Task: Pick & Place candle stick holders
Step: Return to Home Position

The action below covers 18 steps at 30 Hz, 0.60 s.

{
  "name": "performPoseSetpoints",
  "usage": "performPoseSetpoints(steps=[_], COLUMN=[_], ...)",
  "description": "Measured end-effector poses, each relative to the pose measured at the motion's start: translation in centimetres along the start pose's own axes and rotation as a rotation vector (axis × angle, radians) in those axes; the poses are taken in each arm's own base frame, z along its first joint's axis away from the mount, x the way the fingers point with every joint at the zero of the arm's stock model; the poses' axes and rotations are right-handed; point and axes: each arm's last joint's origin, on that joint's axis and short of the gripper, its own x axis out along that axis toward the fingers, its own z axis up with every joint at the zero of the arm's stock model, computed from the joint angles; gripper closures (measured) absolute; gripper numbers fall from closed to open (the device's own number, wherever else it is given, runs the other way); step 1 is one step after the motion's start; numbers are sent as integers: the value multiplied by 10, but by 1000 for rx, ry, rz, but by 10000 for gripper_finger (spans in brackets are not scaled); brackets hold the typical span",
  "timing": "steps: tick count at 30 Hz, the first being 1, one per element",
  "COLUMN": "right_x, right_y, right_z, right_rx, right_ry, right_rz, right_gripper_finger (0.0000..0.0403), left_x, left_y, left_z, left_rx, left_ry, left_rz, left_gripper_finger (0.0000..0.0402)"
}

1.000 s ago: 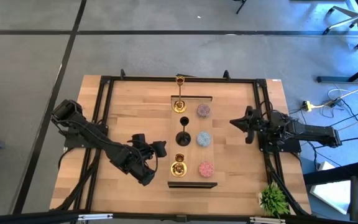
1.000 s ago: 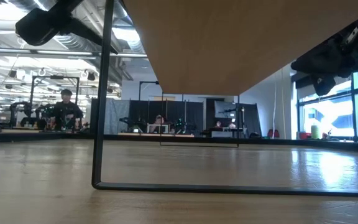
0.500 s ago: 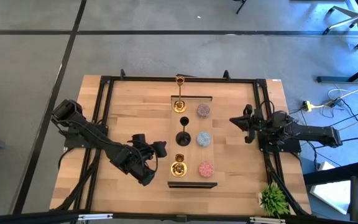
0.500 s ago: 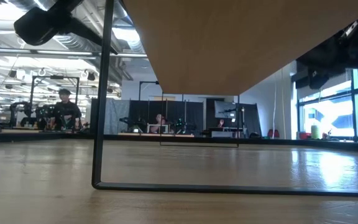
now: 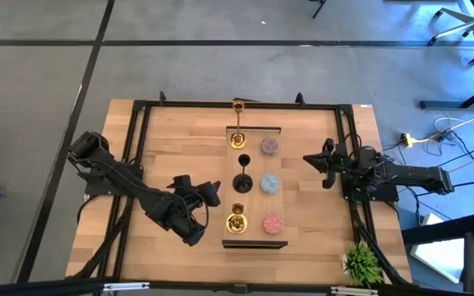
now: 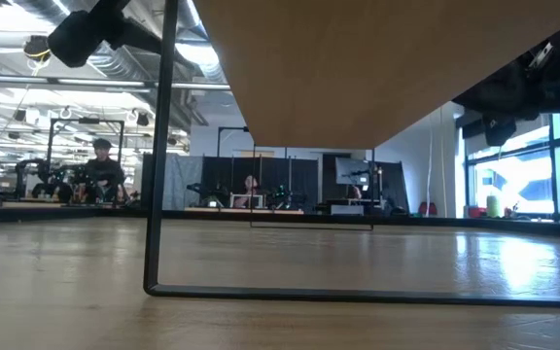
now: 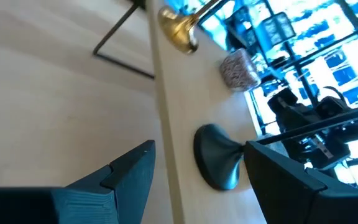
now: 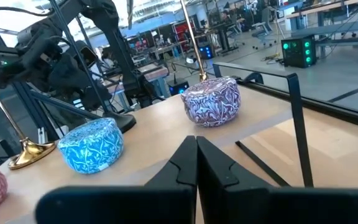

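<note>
Three candle stick holders and three low round things stand on a raised light-wood board [image 5: 255,238] in mid-table. The left row holds a tall gold one [image 5: 239,138] at the far end, a black one [image 5: 242,182] and a gold one [image 5: 237,220]. The right row holds mauve [image 5: 269,146], light-blue [image 5: 269,184] and pink [image 5: 272,222] low round things. My left gripper [image 5: 213,196] is open just left of the board, level with the black holder [image 7: 219,155], apart from it. My right gripper [image 5: 306,159] is shut, right of the board, touching nothing.
A black metal frame [image 5: 142,111] runs round the table's edges. A small green plant [image 5: 362,263] sits at the near right corner. Bare tabletop lies on both sides of the board. In the low view the board's underside [image 6: 358,68] and its metal leg [image 6: 158,194] show.
My left gripper has turned a little at the wrist without changing place, still open. My right gripper has stayed shut where it was. No holder has moved.
</note>
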Motion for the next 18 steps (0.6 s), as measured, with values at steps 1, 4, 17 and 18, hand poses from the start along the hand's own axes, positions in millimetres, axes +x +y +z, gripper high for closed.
performPoseSetpoints(steps=[1,4,17,18], right_x=[0,0,0,0], right_y=[0,0,0,0], right_z=[0,0,0,0], right_rx=[0,0,0,0], right_ry=[0,0,-1,-1], right_rz=[0,0,1,1], right_gripper_finger=[403,403,402,402], left_x=[0,-3,-55,-58], left_y=[0,0,-3,-2], left_z=[0,7,140,148], left_rx=[19,80,499,544], left_ry=[-13,-35,-150,-139], left_rz=[-8,-14,-64,-68], left_gripper_finger=[158,160,189,190])
